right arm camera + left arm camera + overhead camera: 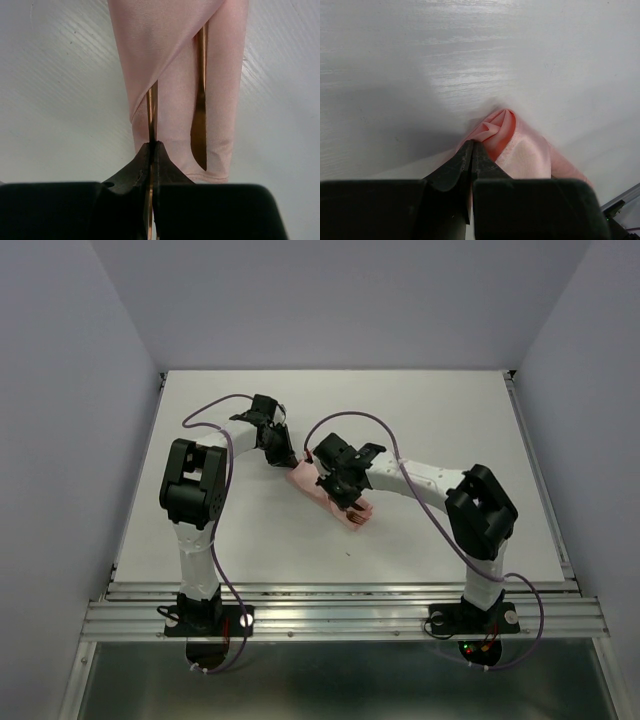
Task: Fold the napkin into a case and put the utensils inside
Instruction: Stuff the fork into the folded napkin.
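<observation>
The salmon-pink napkin [306, 482] lies folded as a narrow case [170, 55], slanting across the middle of the table. My left gripper [471, 145] is shut on its bunched far-left end [497, 131]. My right gripper [153, 145] is shut on one thin reddish-brown utensil [152, 112]. That utensil's far part runs under the case's diagonal flap. A second utensil [199, 120], blade-shaped, lies beside it on the case with its upper part under the same flap. In the top view the right gripper [352, 505] is over the case's near end and the left gripper [290, 462] is at its far end.
The white table [440, 430] is walled by grey panels on three sides, with a metal rail [340, 615] along its near edge. Purple cables [205, 412] loop over both arms. A small dark speck [348, 556] lies on the table in front of the case.
</observation>
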You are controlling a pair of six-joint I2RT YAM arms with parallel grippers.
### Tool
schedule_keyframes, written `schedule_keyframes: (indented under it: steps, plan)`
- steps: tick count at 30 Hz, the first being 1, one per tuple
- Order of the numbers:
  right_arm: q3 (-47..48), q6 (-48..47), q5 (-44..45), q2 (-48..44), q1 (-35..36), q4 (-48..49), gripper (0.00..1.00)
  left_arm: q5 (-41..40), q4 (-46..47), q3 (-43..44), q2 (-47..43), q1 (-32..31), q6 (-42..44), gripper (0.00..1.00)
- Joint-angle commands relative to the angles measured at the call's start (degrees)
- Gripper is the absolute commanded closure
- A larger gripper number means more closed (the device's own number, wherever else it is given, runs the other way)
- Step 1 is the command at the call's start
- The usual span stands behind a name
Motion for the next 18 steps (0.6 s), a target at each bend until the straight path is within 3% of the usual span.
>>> schedule_keyframes:
  steps: [1,18]
  plan:
    - [3.08,2.3,-0.18,1.18,0.61,2.08,0.99,0.28,-0.48,-0.66,-3.28,0.25,1.24,0.89]
    - [1.76,1.69,2.28,3.55,1.14,9.99,0.99,0.46,-0.57,-0.75,-3.02,0.34,1.42,0.89]
